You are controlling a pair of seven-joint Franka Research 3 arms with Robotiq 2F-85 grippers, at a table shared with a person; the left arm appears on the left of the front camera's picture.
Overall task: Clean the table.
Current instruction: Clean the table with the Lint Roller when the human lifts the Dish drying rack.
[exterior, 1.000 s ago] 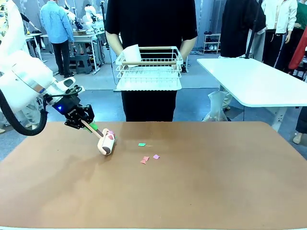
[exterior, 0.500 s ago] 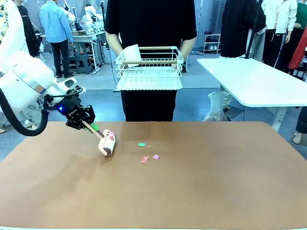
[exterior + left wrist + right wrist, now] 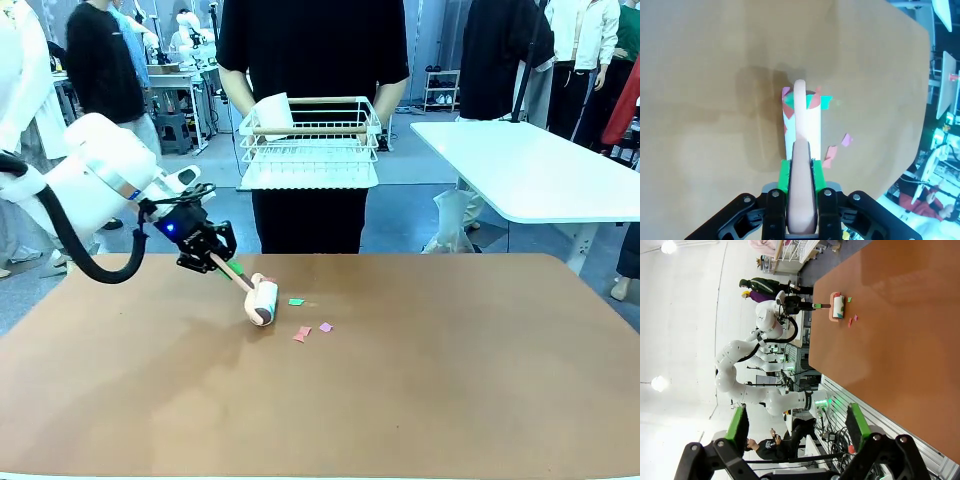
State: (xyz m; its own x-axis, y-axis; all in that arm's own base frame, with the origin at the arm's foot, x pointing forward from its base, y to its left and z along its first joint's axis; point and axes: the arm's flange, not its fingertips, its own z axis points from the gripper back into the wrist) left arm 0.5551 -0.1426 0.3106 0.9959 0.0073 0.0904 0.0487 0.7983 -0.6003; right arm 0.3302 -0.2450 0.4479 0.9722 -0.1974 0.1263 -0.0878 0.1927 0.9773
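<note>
table was set between robot and person; judged hard, smooth, not for lifting | roller was clenched by its handle in left gripper | right gripper was seen wide apart, bare

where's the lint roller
Front view: the lint roller sits left of centre on the table, held by the left gripper, just left of the paper scraps.

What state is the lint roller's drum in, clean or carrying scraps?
Carrying scraps: pink, red and green paper bits cling to the lint roller held in the left pincer.
</note>
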